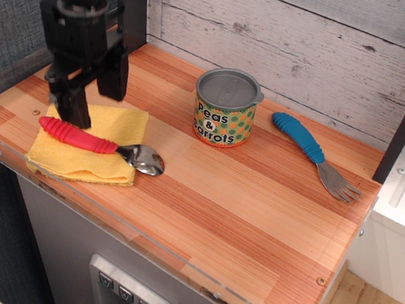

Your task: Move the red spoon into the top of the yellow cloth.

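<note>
While the end effector [93,102] hangs above the far left part of the tabletop [241,197], its two dark fingers [75,107] are spread apart and there is nothing between them. One finger points down over the back edge of the yellow cloth [118,125], the other sits a little higher and to the right, over bare wood. Neither one touches the spoon.

And there is the red spoon [99,145], lying flat across the cloth! Its ribbed red handle runs from the cloth's left edge toward the right, resting on the yellow fabric, and the shiny metal bowl sticks out past the cloth's right edge onto the wood. The cloth itself is folded, roughly square, sitting near the front left corner of the tabletop, just behind the clear front lip.

Over in the middle, well apart from the cloth, stands a can [225,108] labelled peas and carrots, upright, grey top facing up. To its right, a fork [316,155] with a blue handle lies at an angle, handle toward the back wall, metal tines toward the right front. Behind everything runs a whitewashed plank wall [305,37].
</note>
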Robot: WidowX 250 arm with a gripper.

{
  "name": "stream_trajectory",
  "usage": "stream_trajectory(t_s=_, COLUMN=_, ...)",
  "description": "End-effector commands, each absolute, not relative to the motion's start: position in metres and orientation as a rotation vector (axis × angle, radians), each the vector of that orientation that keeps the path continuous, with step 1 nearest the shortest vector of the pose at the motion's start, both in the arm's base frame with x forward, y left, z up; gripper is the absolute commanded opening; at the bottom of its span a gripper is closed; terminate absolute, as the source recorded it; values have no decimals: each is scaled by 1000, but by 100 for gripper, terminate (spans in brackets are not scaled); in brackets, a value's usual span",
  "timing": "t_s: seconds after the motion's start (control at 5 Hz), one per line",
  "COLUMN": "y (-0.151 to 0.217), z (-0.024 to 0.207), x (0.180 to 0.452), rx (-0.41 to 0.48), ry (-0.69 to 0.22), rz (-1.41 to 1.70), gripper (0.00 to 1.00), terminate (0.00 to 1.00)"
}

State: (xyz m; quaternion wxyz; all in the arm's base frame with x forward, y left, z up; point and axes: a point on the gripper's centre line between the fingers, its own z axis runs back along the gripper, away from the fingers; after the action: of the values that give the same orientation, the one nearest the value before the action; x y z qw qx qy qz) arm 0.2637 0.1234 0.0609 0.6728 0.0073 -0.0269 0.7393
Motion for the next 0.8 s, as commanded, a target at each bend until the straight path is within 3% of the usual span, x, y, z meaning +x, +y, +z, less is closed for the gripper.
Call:
stream_trajectory(t_s=0.0, y=94, z=104, x=283, rx=54, ry=-114, rz=1312, gripper=100, terminate=0)
stream_trajectory(t_s=0.2, y=83, z=112, x=290, rx=14, ry=-85, rz=1063, gripper=100, terminate=0)
stream_trajectory(t_s=0.4, y=68, z=117, x=291, rx=-30, ry=-156, rz=815, gripper=100, terminate=0)
stream_trajectory(t_s=0.6, y=54, z=117, x=288, rx=-12, ry=-164, rz=562, gripper=100, terminate=0)
